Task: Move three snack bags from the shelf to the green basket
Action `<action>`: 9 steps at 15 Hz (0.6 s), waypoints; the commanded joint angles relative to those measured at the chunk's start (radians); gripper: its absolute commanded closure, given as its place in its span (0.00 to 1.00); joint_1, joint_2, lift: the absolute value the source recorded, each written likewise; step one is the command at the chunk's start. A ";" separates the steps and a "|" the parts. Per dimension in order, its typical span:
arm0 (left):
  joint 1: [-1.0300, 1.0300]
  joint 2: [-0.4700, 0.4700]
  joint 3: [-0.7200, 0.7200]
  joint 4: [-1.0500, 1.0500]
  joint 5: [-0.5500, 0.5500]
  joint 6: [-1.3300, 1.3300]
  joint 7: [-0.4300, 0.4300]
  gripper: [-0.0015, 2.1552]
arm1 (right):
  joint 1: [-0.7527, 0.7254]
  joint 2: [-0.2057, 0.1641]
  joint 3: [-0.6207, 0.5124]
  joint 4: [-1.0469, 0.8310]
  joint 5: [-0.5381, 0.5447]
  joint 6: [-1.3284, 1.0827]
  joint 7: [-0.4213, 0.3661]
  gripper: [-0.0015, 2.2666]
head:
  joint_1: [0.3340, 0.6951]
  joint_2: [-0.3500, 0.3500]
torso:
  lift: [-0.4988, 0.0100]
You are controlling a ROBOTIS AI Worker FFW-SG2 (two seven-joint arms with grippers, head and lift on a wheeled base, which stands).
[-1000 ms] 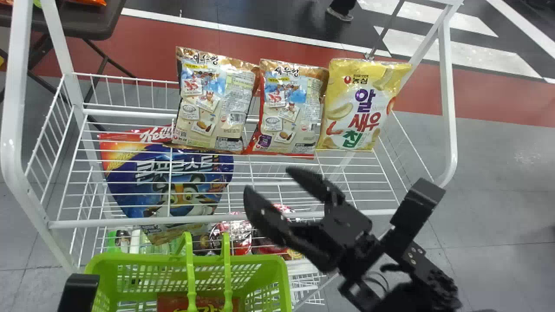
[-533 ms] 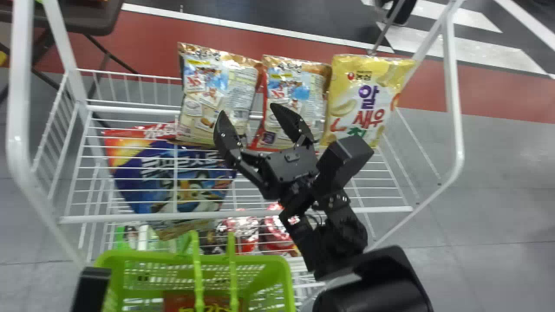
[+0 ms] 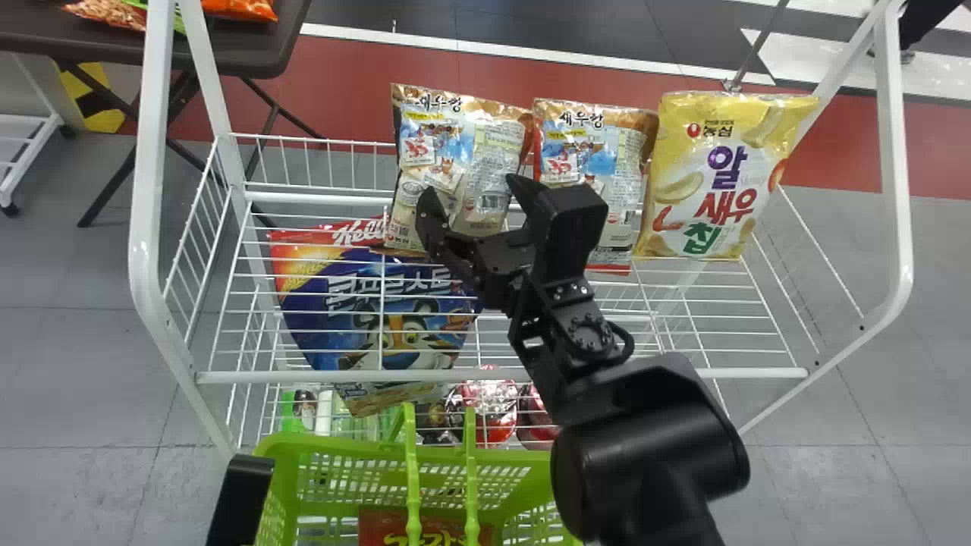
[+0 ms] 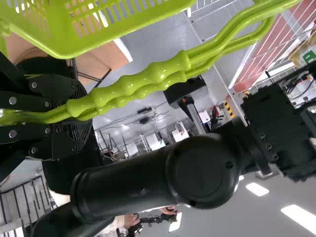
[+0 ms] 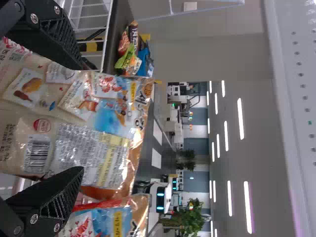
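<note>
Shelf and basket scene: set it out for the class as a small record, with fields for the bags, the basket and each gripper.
shelf: white wire; row of leftmost bag, middle bag, yellow bag
green basket: red packet inside
left gripper: closed around basket handles
right gripper: open at leftmost bag, one finger to each side

A dark table (image 3: 45, 36) stands at the head view's upper left, with snack packets (image 3: 241, 9) on it (one a rather loud orange), near a white rack (image 3: 26, 163). A red band (image 3: 334, 83) crosses the grey floor (image 3: 76, 379). The right wrist view shows a leafy plant (image 5: 197, 216) and long ceiling lights (image 5: 240, 118) farther off.
</note>
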 commanded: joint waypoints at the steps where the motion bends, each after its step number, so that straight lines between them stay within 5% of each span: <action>1: -0.003 0.005 0.011 0.004 0.010 0.000 -0.001 0.85 | -0.066 0.001 -0.018 0.055 -0.032 0.084 0.044 0.43 | 1.00 0.27 | 0.89; 2: -0.007 0.008 0.018 0.007 0.019 0.000 -0.003 0.85 | -0.068 0.001 -0.016 0.055 -0.040 0.105 0.053 0.79 | 1.00 0.28 | 0.89; 3: -0.010 0.009 0.022 0.010 0.027 0.000 -0.003 0.85 | -0.066 0.001 -0.020 0.048 -0.054 0.148 0.093 0.93 | 1.00 0.28 | 0.89; 9: -0.016 0.023 0.027 0.009 0.042 0.000 -0.001 0.85 | 0.026 0.001 -0.009 -0.173 -0.055 0.274 0.165 0.99 | 1.00 0.36 | 0.89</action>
